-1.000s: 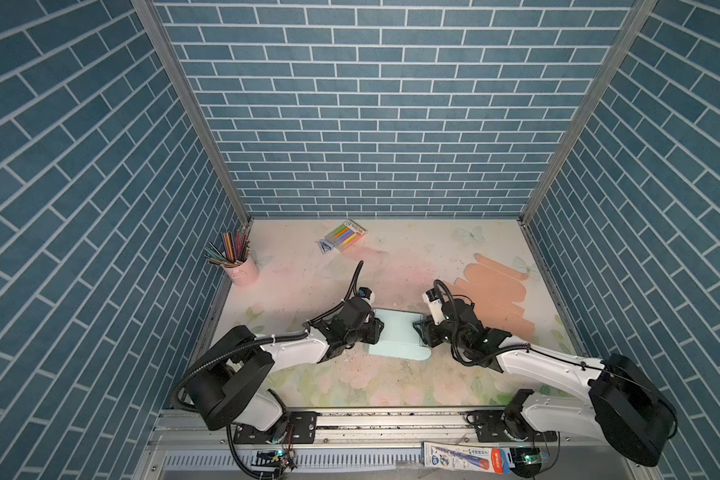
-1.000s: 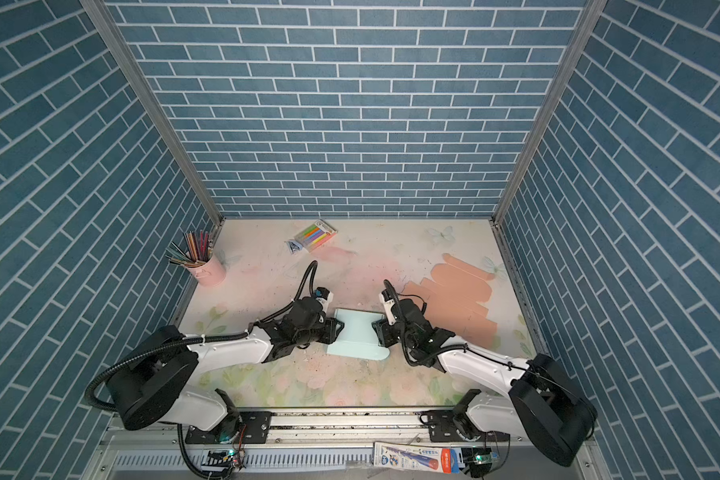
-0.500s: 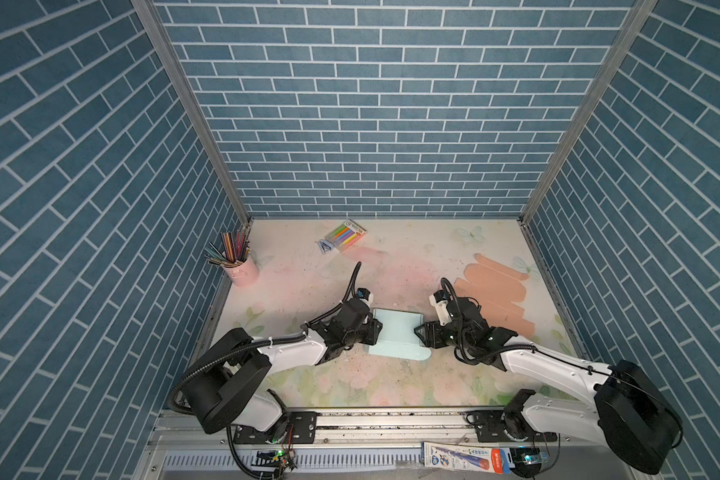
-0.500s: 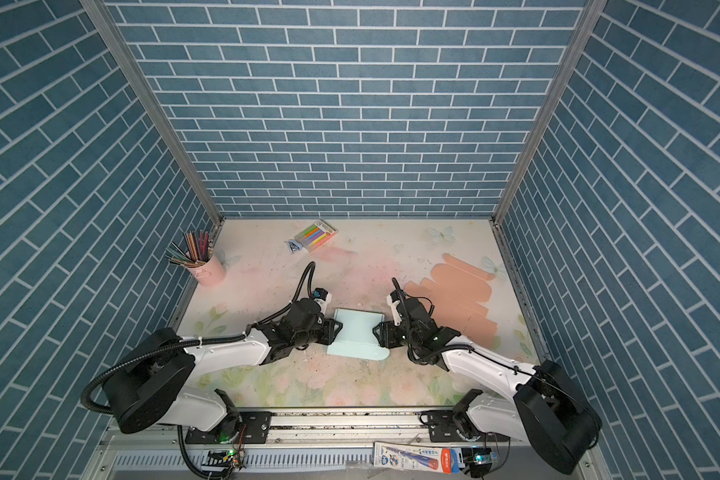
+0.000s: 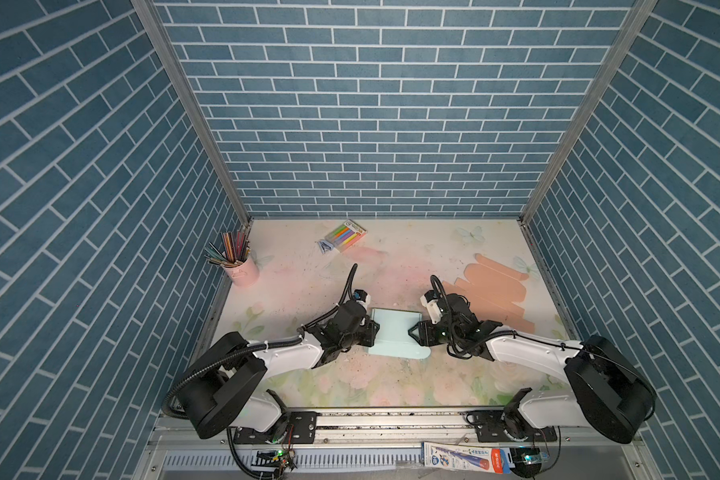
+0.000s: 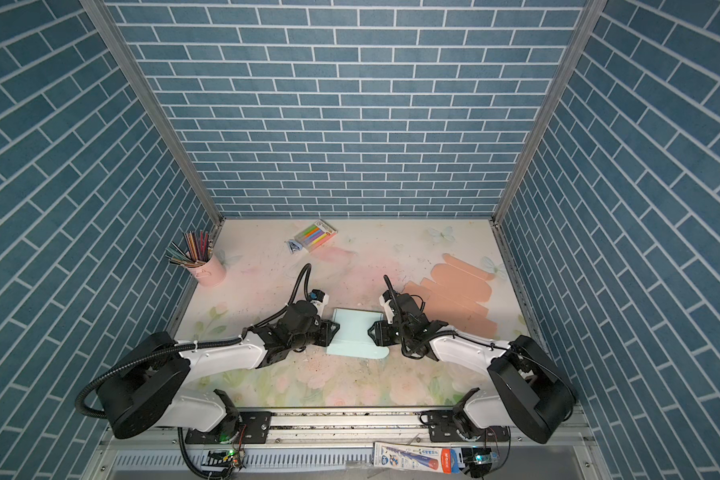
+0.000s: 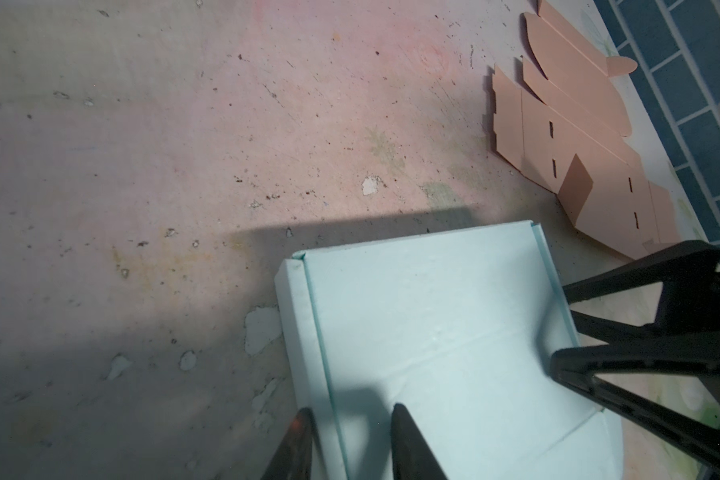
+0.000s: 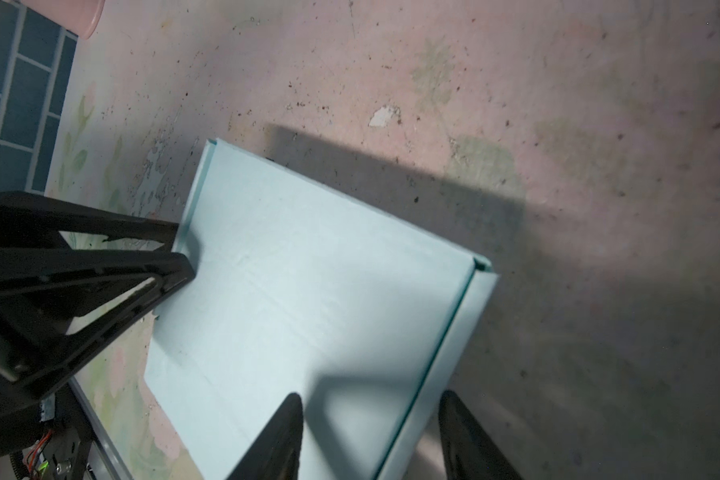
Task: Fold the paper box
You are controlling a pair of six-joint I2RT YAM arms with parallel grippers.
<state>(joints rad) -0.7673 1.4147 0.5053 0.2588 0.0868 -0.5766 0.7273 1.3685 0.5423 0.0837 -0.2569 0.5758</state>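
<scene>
**Pale blue-green paper box (image 5: pixel 395 338), part-folded, lying on the floral-print desk (image 5: pixel 308 291), near centre, between both arms.**

Left gripper (image 5: pixel 374 332) at the box's left edge: fingers (image 7: pixel 300 436) apart, straddling the raised left side wall, one outside and one inside, not pinching. The box looks like thin creased card: light, likely to slide on the desk and to buckle if squeezed mid-panel. Best held at the doubled side walls. Right gripper (image 5: pixel 413 332) at the right edge: fingers (image 8: pixel 283 432) also apart across that wall, with a wider gap. A flat peach card blank (image 5: pixel 495 286) lies further right, apart from the box.
</scene>
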